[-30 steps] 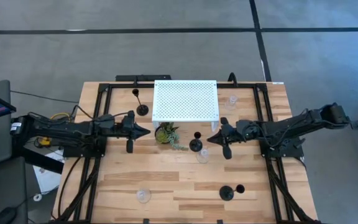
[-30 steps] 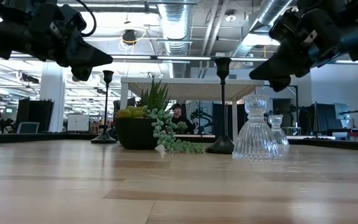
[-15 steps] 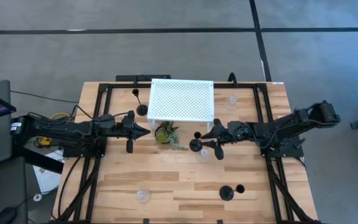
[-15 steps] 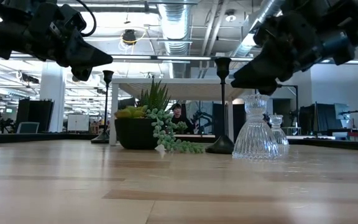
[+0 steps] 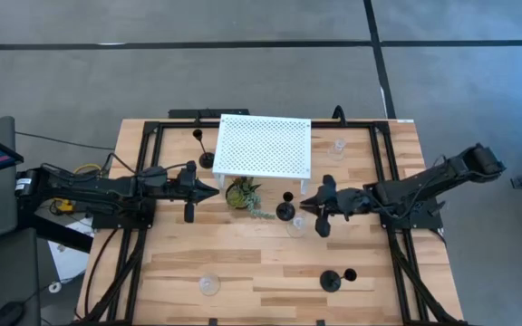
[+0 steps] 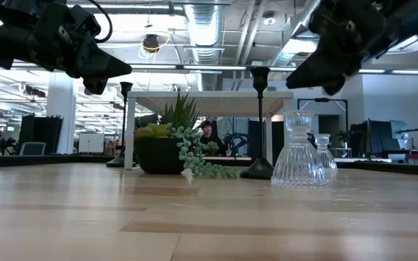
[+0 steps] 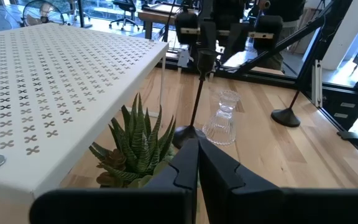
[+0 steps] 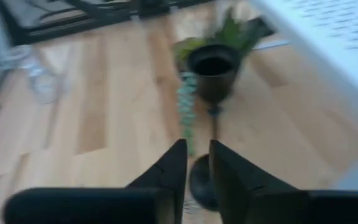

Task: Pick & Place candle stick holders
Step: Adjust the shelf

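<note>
A tall black holder [image 5: 285,211] stands on its round base by the green plant [image 5: 243,193]. In the right wrist view its cup [image 8: 213,65] is just ahead of my fingertips. My right gripper [image 5: 303,205] hovers level at cup height just to its right, fingers slightly apart, touching nothing. A clear glass holder [image 5: 294,226] stands beside the black one's base. Another black holder [image 5: 205,156] stands at the far left and one [image 5: 331,282] at the near right. Other glass holders stand far right [image 5: 338,145] and near left [image 5: 208,285]. My left gripper [image 5: 214,189] is shut, empty, left of the plant.
The white perforated stand [image 5: 263,147] stands on its legs at the far middle, its near right corner close to my right gripper. The plant's trailing strands [image 6: 202,165] lie beside the black holder's base. Bare wood lies along the near middle of the table [image 5: 261,263].
My right gripper went toward the table's left edge and dipped, then drew back a little to the right and rose. The white stand has slid a little toward the left edge. My left gripper has kept still.
</note>
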Tool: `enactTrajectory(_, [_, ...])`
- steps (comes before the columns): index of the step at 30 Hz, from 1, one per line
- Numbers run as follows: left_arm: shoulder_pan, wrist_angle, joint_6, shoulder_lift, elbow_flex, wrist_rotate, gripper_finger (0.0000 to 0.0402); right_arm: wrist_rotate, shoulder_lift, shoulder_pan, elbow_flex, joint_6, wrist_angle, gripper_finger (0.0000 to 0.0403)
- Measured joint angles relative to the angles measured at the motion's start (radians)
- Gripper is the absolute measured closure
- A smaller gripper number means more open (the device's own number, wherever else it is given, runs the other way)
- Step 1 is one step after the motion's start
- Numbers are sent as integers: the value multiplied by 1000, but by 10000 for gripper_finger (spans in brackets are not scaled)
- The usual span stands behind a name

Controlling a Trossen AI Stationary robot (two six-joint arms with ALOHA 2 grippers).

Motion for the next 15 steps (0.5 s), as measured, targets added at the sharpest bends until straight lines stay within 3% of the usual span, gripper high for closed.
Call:
enactTrajectory(4, [0, 0, 0, 0, 0, 0, 389, 118, -10, 35, 0, 4, -37, 396])
enactTrajectory(8, [0, 0, 0, 0, 0, 0, 389, 144, 22, 39, 0, 47, -24, 400])
enactTrajectory(15, [0, 0, 0, 0, 0, 0, 389, 288, 123, 37, 0, 94, 17, 402])
